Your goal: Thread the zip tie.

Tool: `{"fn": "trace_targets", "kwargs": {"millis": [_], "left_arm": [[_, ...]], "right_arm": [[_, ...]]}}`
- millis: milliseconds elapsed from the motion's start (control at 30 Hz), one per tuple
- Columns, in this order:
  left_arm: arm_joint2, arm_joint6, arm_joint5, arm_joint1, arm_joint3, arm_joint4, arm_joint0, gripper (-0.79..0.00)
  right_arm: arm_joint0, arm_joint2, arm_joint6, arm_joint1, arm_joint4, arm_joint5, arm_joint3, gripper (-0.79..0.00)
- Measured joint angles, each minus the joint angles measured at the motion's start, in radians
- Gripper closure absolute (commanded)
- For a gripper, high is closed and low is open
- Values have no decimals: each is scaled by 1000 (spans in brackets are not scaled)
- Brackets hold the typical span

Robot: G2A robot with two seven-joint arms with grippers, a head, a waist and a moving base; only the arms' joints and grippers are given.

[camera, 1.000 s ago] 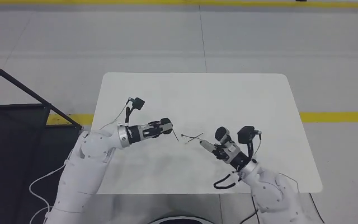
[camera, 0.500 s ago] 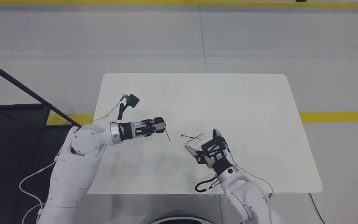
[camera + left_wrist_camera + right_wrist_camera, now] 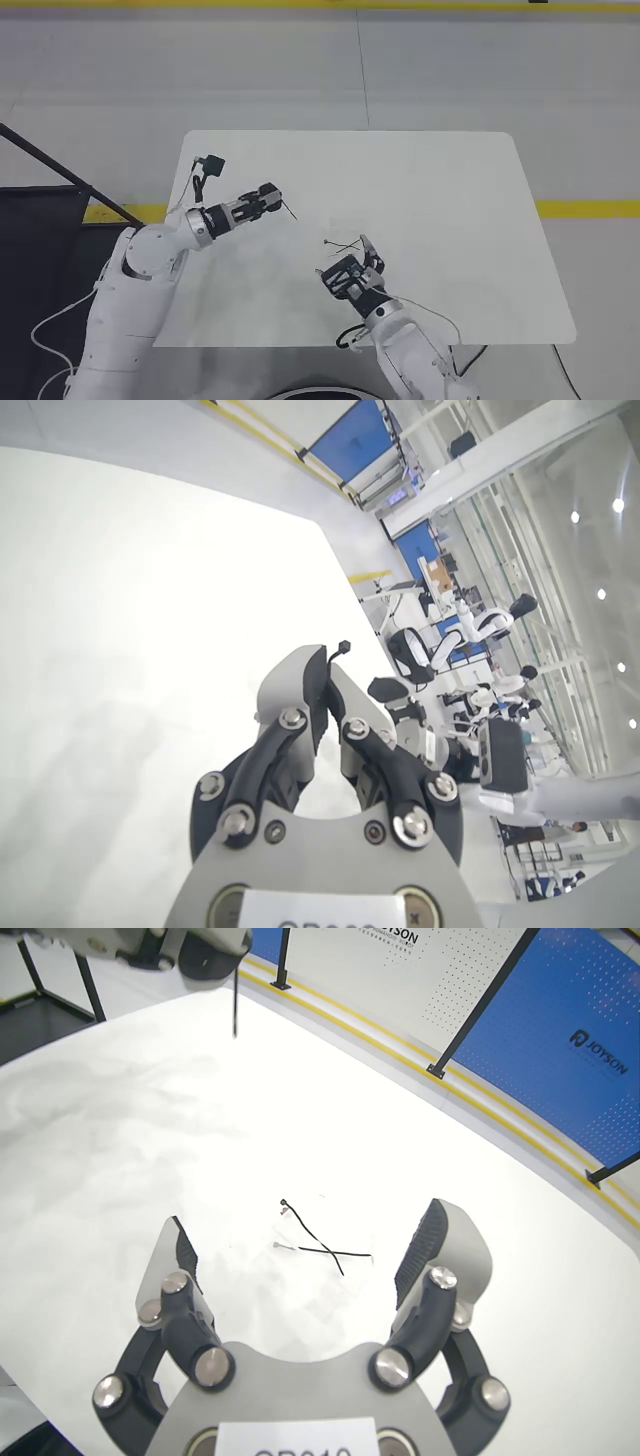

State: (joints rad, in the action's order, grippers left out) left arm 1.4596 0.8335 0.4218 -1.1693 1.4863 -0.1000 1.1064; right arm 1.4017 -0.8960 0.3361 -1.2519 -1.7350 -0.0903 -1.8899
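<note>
My left gripper (image 3: 271, 194) hovers over the table's left part, shut on a thin black zip tie (image 3: 288, 210). The tie's square head (image 3: 344, 646) pokes out past the fingertips of the left gripper (image 3: 325, 670). In the right wrist view the same zip tie (image 3: 235, 1003) hangs down from the left gripper (image 3: 210, 958) farther off. Two more black zip ties (image 3: 320, 1245) lie crossed on the table (image 3: 100, 1138); in the top view these crossed ties (image 3: 345, 245) are near the table's middle. My right gripper (image 3: 305, 1228) stands open just short of them, above the table, seen from above as the right gripper (image 3: 350, 272).
The white table (image 3: 450, 190) is bare apart from the ties, with wide free room at the back and right. A black frame (image 3: 50, 165) stands off the left edge. A yellow floor line (image 3: 590, 208) runs past the table's sides.
My left gripper has drawn back and to the left, carrying its zip tie. My right gripper has swung left to sit just in front of the crossed ties.
</note>
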Motion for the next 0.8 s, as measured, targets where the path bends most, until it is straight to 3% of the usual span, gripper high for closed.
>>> {"fn": "trace_targets", "kwargs": {"millis": [200,533,667,800], "left_arm": [[-6,-41,-2,3,-26,-3,6,0],[-7,-44,0,3,-30,0,6,0],[-7,-44,0,3,-30,0,6,0],[-7,-44,0,3,-30,0,6,0]], "right_arm": [[-49,115,70,-29,-160,-61,47,-785],[-50,117,79,-32,-185,-62,61,-785],[-80,157,168,-52,-256,-77,75,-770],[-147,185,293,-77,-249,-3,65,-760]]}}
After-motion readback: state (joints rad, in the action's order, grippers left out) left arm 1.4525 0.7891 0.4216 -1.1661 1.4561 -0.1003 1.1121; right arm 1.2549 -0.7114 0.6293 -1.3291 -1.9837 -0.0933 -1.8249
